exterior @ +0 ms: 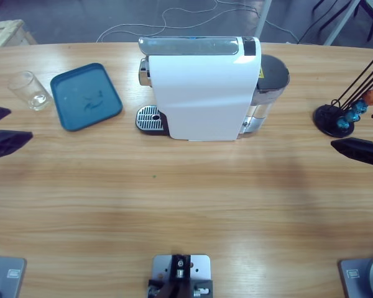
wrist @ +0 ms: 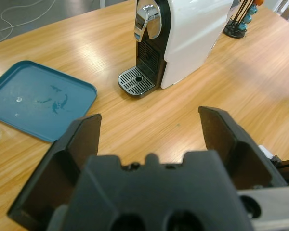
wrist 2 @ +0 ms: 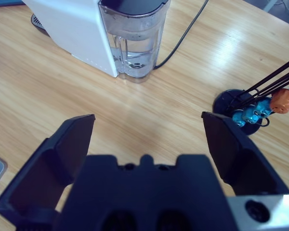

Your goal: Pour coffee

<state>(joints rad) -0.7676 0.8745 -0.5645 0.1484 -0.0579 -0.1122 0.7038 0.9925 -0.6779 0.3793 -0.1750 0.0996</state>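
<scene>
Black jaws of your left gripper (wrist: pixel 149 139) and right gripper (wrist 2: pixel 147 139) stand spread, holding nothing. You can't see coffee anywhere: the glass (exterior: pixel 30 90) looks empty; the machine's (exterior: pixel 202 90) yellow label is unreadable.

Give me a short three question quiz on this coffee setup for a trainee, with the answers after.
1. True or false: the drinking glass stands on the teal tray.
2. What sits under the spout of the coffee machine: A a cup, B only the bare drip grate, C a capsule?
3. Fill in: both the left claw and the right claw are ____ and hold nothing.

Key: 1 false, it stands on the table beside the tray. 2 B. 3 open.
</scene>
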